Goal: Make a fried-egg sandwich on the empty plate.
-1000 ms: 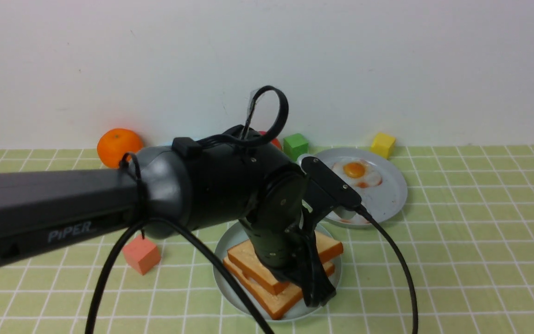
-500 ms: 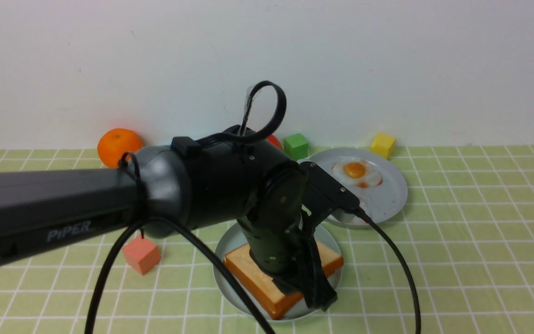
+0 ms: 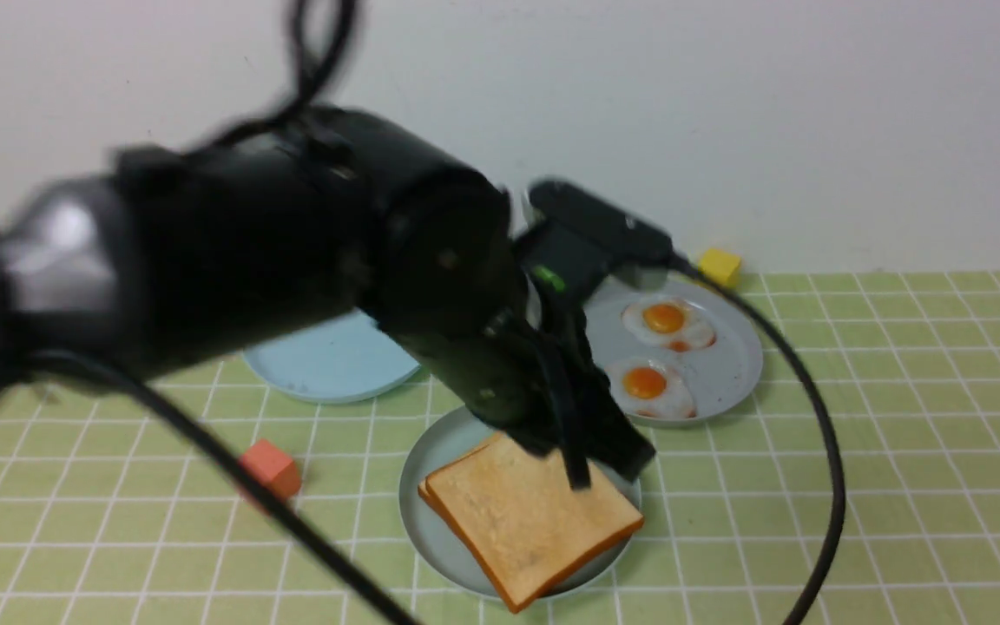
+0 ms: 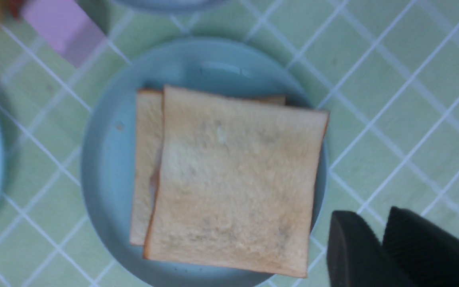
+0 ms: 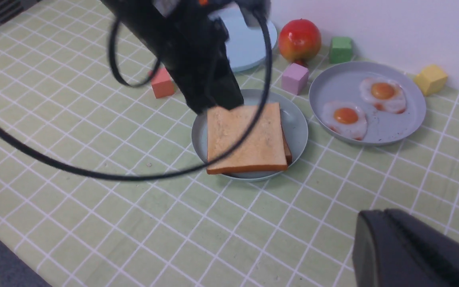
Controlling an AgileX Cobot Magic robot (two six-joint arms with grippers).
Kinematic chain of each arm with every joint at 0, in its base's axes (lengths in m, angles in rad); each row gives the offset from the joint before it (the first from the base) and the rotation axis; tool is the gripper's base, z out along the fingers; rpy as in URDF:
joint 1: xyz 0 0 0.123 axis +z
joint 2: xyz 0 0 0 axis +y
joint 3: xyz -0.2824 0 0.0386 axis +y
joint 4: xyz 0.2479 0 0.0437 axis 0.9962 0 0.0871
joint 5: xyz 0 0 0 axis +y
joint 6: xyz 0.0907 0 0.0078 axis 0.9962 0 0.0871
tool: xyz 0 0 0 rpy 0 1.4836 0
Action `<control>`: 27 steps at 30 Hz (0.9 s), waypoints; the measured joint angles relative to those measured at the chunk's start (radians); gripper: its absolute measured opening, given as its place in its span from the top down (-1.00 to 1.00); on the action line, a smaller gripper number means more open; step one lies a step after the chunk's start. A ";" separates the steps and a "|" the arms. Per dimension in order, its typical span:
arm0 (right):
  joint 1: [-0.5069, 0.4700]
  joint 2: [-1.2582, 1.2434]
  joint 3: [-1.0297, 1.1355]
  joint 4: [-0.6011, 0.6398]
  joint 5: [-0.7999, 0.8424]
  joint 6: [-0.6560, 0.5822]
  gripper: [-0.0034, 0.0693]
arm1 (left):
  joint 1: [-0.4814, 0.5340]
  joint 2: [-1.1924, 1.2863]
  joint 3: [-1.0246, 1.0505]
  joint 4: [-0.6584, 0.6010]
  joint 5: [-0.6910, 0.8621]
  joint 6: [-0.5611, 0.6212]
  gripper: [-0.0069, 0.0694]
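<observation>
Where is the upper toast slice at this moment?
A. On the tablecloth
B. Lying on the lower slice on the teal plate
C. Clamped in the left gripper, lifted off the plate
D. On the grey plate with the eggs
B: the upper toast slice lies flat on the lower slice on the teal plate, and the left gripper is clear of it.

Toast slices (image 3: 528,521) showing golden, crusts edging brown; plate beneath (image 3: 435,456) looking pale teal-grey; two oval eggs (image 3: 665,321) showing white with orange yolks; their plate (image 3: 730,365) looking grey; third plate (image 3: 326,369) showing sky-blue; tablecloth (image 3: 899,486) running light green with white grid; salmon cube (image 3: 270,469); yellow cube (image 3: 719,266); green cube (image 5: 340,49); lilac cube (image 5: 295,78); apple (image 5: 299,39) glowing red, shading yellow; left arm (image 3: 248,252) showing black.
</observation>
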 joint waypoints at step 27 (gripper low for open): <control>0.000 -0.007 0.010 -0.207 0.091 0.367 0.81 | 0.000 -1.187 1.130 -0.109 -0.883 -0.019 0.85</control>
